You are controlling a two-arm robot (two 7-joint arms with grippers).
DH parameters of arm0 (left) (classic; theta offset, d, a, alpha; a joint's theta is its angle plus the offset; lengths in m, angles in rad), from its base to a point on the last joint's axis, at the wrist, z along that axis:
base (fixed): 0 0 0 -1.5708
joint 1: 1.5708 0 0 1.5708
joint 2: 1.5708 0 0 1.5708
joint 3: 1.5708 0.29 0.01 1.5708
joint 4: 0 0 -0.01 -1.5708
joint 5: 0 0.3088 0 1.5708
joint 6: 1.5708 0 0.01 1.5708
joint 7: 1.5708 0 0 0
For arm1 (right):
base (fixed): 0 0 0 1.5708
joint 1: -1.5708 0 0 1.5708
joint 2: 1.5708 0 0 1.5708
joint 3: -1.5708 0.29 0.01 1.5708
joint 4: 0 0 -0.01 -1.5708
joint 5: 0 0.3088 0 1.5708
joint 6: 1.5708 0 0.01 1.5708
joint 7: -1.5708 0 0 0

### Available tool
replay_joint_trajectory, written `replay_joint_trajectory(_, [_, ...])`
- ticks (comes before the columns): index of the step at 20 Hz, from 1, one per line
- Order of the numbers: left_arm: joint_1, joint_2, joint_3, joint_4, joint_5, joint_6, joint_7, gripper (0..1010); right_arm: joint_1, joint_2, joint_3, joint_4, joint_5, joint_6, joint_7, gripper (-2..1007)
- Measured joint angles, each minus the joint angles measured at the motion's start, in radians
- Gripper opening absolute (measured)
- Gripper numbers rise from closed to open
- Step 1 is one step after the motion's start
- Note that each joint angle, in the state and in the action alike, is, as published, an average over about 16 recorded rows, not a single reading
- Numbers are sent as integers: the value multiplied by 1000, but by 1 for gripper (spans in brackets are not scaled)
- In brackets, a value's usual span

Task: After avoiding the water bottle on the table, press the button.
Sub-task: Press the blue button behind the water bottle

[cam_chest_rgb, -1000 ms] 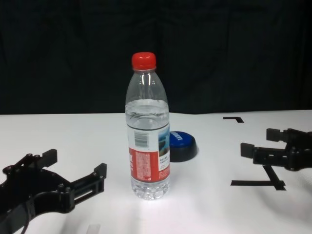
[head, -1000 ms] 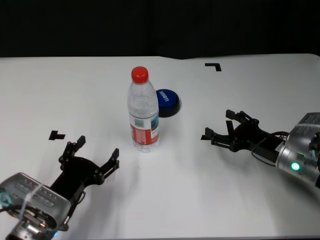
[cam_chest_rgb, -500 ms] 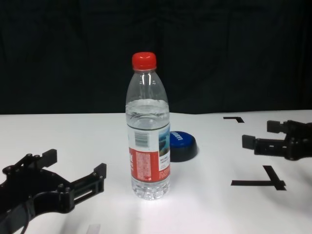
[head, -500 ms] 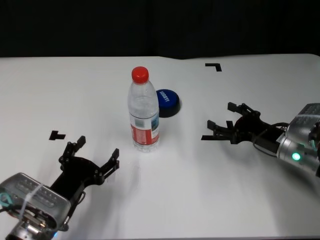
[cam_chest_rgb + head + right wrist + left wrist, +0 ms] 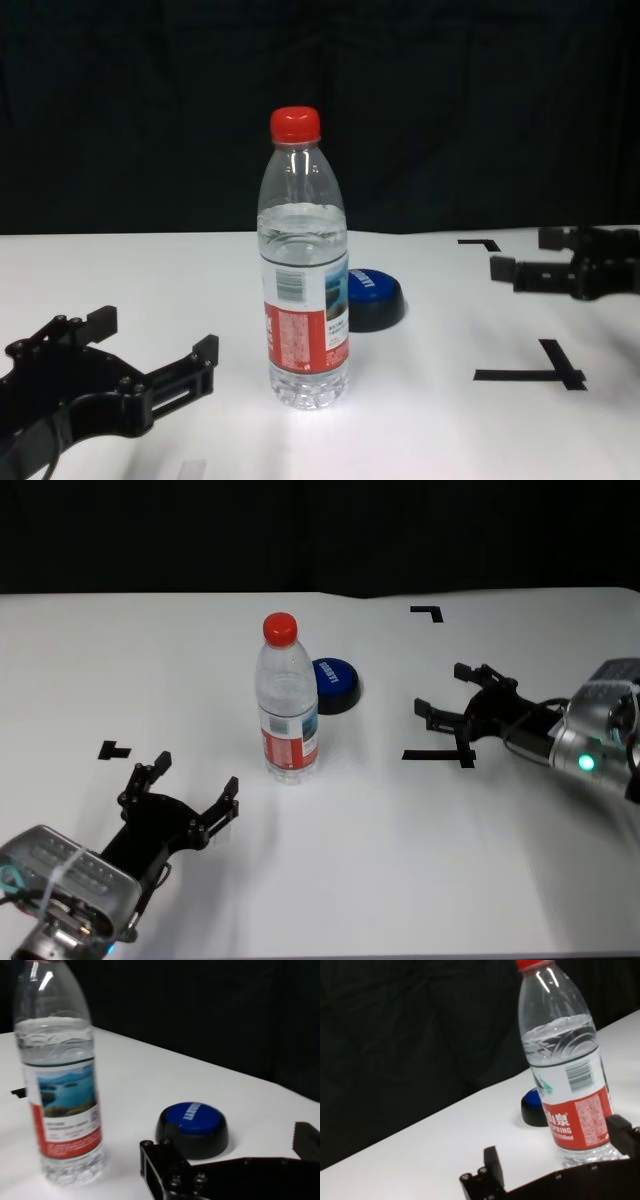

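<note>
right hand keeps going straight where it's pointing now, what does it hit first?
Probably the button: in the right wrist view it sits just ahead of the open right hand, with the water bottle off to one side. Depth is unclear, so a close pass isn't excluded.

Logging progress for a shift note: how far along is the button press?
Done: nothing pressed yet; the blue button sits untouched behind the upright water bottle. In hand: the right tool, open, is in the air to the button's right, clear of the bottle. The left tool is open, near the table's front edge. Left: reach the button and press it.
</note>
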State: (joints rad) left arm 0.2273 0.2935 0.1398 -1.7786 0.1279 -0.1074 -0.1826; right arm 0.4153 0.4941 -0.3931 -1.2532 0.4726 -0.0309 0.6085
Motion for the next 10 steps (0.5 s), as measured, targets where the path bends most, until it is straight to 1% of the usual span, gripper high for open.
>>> replay_joint_trajectory(6, [0,0,0,0,0,0,0,1003,79,-37,-17,107,-14,-26,28,1003])
replay_joint_trajectory(10, [0,0,0,0,0,0,0,1003,124,-63,-23,175,-21,-45,42,1003])
